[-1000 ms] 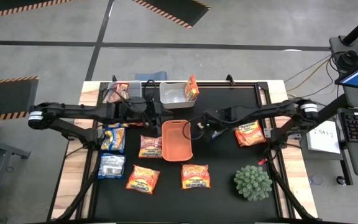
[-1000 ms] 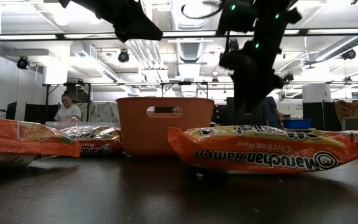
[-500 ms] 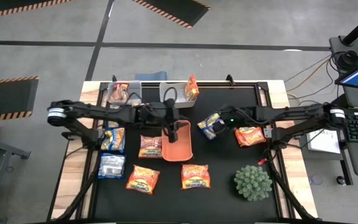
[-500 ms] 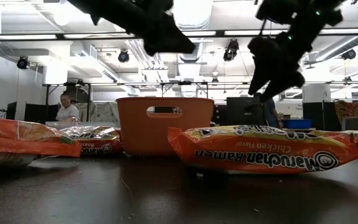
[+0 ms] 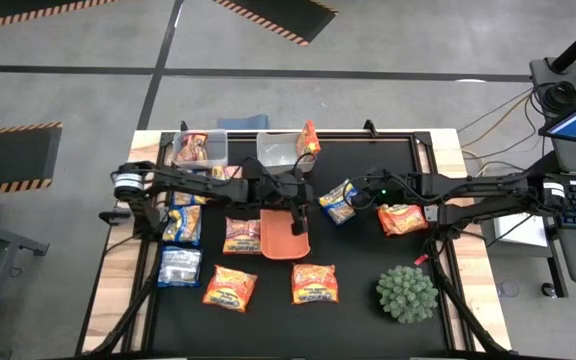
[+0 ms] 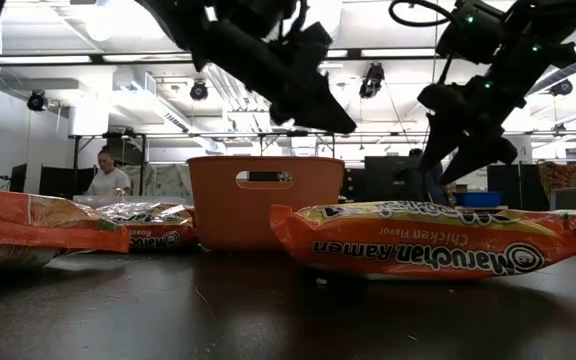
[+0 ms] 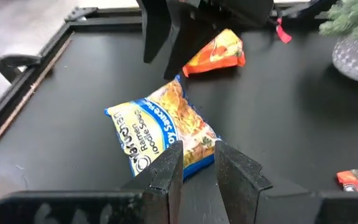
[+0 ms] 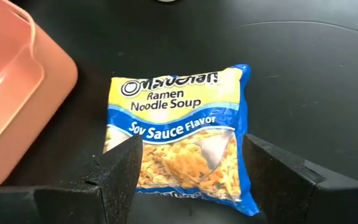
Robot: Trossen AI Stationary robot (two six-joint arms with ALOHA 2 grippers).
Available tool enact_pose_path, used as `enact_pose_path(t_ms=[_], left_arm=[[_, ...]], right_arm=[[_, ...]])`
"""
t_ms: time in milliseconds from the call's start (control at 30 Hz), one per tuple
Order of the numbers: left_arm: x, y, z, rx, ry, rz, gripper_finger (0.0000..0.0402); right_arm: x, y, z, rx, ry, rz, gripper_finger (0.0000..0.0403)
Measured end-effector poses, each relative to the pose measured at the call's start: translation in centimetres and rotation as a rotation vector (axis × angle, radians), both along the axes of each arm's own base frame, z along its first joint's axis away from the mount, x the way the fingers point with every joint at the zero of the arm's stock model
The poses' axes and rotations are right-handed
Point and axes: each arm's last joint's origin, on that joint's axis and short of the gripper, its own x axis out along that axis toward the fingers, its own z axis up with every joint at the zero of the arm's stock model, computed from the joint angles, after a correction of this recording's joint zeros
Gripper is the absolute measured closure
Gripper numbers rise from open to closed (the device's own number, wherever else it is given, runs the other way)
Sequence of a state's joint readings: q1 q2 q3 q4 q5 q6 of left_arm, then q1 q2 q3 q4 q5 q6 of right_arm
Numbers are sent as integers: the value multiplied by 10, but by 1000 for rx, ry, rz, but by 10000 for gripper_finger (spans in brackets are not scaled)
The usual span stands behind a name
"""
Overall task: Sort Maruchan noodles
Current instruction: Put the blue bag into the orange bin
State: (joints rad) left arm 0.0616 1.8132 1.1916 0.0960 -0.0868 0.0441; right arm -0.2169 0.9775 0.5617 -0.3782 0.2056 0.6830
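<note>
On the black bench point(image 5: 368, 300), orange tray point(image 5: 280, 232) holds no packets; left gripper point(image 5: 297, 224) partly open above it, right gripper point(image 5: 353, 203) released over blue packet point(image 5: 338, 202).

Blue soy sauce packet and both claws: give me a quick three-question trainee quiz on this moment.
1. True or false: the blue soy sauce packet lies inside the orange tray.
2. The right claw is: A) shut on the packet; B) open above the packet; C) out of view.
3. Fill in: the left claw hangs over the ____.
Key: 1 false, it lies on the table beside the tray; 2 B; 3 orange tray.
</note>
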Motion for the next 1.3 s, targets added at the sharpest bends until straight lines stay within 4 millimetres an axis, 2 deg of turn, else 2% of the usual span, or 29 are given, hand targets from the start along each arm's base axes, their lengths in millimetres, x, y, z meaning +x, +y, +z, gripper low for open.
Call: enact_pose_path(t_ms=[233, 367, 467, 700, 1000, 1167, 1300], left_arm=[[14, 1, -7, 21, 9, -12, 326], [23, 2, -17, 19, 31, -12, 326], [29, 2, -26, 18, 50, -12, 326], [42, 3, -41, 17, 73, -13, 326], [57, 4, -39, 38, 49, -25, 326], [60, 4, -45, 36, 71, -26, 326], [59, 4, -46, 36, 74, -26, 326]], right_arm=[[1, -1, -1, -18, 11, -15, 149], [3, -3, 1, -42, -31, -112, 155], [1, -7, 1, 4, -48, -155, 161], [-2, -15, 1, 93, -63, -133, 169], [-13, -40, -1, 188, -80, -71, 160], [-21, -51, -7, 214, -75, -45, 150], [-19, -52, -20, 188, -48, 4, 143]])
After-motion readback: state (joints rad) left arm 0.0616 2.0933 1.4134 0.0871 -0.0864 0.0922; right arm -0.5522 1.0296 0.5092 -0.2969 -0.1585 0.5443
